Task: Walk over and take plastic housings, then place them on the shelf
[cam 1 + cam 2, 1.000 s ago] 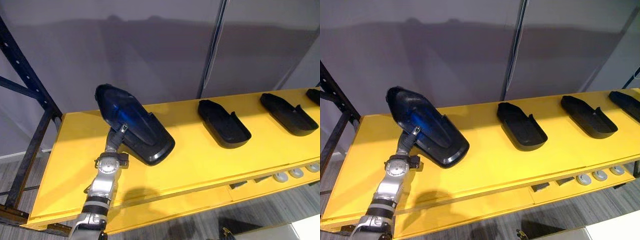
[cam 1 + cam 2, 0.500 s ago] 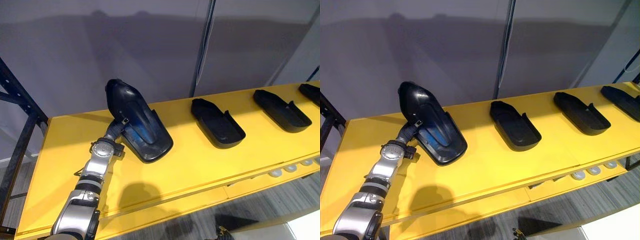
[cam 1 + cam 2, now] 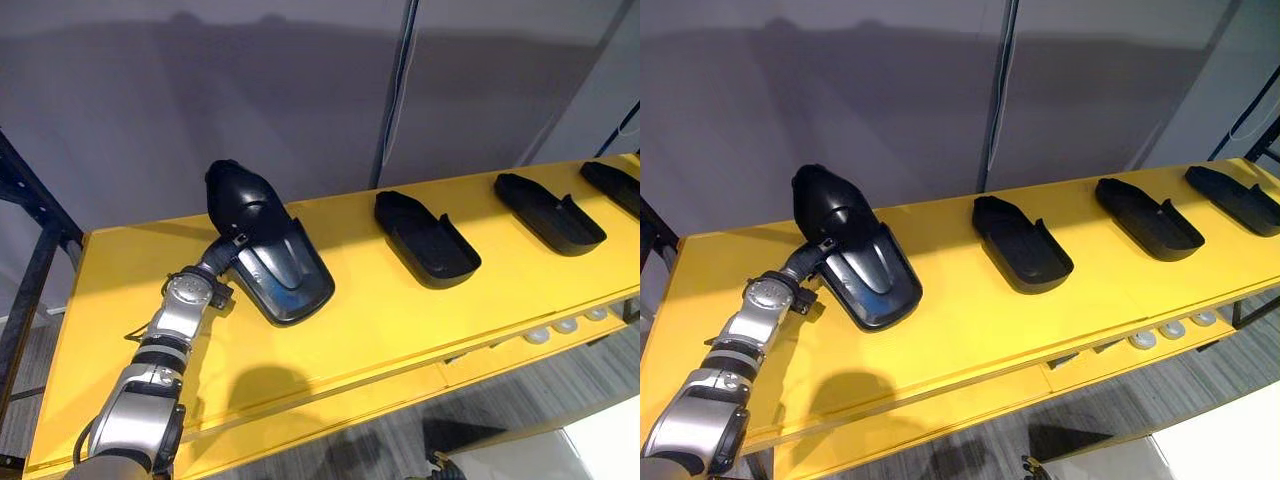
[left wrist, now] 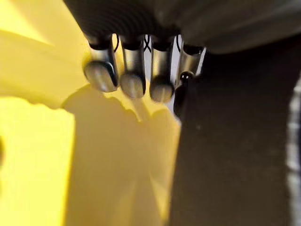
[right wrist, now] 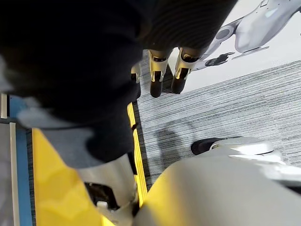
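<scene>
here left robot hand (image 4: 133, 66) grips plastic housing (image 3: 275, 265) on shelf (image 3: 400, 320).

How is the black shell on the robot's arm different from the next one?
The held housing is gripped by the left hand and tilted, far end raised; the neighbour housing lies flat and free. The held housing glints; the neighbour housing looks dull. Both are black plastic, at the yellow shelf.

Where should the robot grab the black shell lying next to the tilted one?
Probably one long side wall of the housing, pinched from above on the near side, thumb inside and fingers outside. It lies flat, open side up on the yellow shelf, so its thin raised walls stand free.
</scene>
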### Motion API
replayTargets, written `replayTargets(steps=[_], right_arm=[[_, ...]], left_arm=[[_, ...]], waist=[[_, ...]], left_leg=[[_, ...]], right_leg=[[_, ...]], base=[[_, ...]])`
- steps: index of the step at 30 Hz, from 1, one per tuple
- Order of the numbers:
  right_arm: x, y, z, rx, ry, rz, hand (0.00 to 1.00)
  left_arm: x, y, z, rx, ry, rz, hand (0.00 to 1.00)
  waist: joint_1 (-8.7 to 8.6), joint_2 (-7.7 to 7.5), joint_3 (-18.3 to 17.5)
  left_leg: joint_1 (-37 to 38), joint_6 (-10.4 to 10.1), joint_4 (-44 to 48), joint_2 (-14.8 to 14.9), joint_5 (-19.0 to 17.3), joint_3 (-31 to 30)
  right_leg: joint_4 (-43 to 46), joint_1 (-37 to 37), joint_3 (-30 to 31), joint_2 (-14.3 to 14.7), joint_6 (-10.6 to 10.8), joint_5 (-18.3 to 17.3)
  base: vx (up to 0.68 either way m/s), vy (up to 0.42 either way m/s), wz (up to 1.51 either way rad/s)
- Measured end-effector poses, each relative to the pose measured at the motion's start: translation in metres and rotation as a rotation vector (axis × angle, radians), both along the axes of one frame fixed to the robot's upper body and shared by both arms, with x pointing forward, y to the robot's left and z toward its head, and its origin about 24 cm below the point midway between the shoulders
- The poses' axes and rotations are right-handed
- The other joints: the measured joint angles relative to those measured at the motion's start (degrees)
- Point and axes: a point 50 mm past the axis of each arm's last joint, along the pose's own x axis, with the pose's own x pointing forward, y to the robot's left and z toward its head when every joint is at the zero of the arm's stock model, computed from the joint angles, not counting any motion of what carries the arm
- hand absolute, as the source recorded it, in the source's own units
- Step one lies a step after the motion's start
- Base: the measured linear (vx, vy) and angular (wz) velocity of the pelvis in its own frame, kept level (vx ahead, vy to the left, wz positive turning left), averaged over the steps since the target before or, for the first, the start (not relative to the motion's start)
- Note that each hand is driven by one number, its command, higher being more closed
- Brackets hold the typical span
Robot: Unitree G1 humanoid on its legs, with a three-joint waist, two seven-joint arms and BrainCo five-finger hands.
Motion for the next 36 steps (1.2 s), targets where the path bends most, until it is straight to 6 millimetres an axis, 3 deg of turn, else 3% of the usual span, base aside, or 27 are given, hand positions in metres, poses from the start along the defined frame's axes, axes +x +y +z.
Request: replayTargets(steps=[14, 20, 24, 27, 33, 34, 36], right_arm=[[0.004, 0.001, 0.0, -0.001, 0.001, 0.022, 0.0], [0.005, 0.003, 0.0, 0.003, -0.004, 0.022, 0.0], [0.005, 0.004, 0.0, 0.004, -0.005, 0.022, 0.0], [0.006, 0.003, 0.0, 0.004, -0.007, 0.021, 0.0], [0.005, 0.002, 0.0, -0.003, -0.007, 0.017, 0.0], [0.005, 0.002, 0.0, -0.006, -0.006, 0.015, 0.0], [0.004, 0.0, 0.0, -0.013, -0.005, 0.014, 0.0]], left_arm=[[-0.001, 0.009, 0.0, 0.107, -0.001, 0.048, 0.0], [0.002, 0.007, 0.012, 0.125, -0.073, 0.066, 0.0], [0.002, -0.004, 0.036, 0.085, -0.241, 0.116, 0.0], [-0.008, -0.024, 0.057, 0.044, -0.421, 0.113, 0.0], [-0.049, -0.077, 0.085, -0.151, -0.724, 0.034, 0.0], [-0.061, -0.086, 0.09, -0.197, -0.789, 0.014, 1.0], [-0.08, -0.097, 0.096, -0.247, -0.868, -0.025, 1.0]], waist=[[0.4, -0.26, 0.9], [1.08, -0.9, 1.5], [1.82, -1.3, 2.0], [1.92, -1.26, 2.0], [2.49, -0.97, 2.2], [2.54, -0.86, 2.2], [2.6, -0.47, 2.3]], left_leg=[[0.3, 0.1, 0.0, 0.0, 0.1, -1.4], [0.3, 0.2, 0.0, 0.0, 0.2, -1.6], [0.1, 0.2, 0.0, -0.1, 0.2, -2.0], [0.1, 0.2, 0.0, -0.1, 0.2, -2.7], [0.4, 0.2, 0.0, 0.0, 0.3, -2.6], [0.5, 0.2, 0.0, 0.0, 0.3, -2.6], [0.5, 0.2, 0.0, 0.0, 0.2, -2.5]], right_leg=[[0.6, 0.3, -1.3, -0.1, 0.0, 0.0], [0.5, 0.2, -1.3, -0.1, 0.0, -0.1], [0.4, 0.6, -1.6, -0.1, 0.0, -0.1], [0.1, 1.1, -2.0, 0.0, 0.0, -0.1], [0.2, 1.7, -1.5, 0.0, 0.0, -0.1], [0.3, 1.7, -1.4, 0.0, 0.0, -0.1], [0.4, 1.6, -1.3, 0.0, 0.0, -0.1]], base=[[-0.03, 0.009, 0.03], [-0.03, 0.01, 0.01], [0.03, 0.007, 0.05], [0.04, 0.003, 0.1], [0.0, 0.01, -0.01], [-0.05, 0.012, -0.03], [-0.07, 0.014, -0.02]])
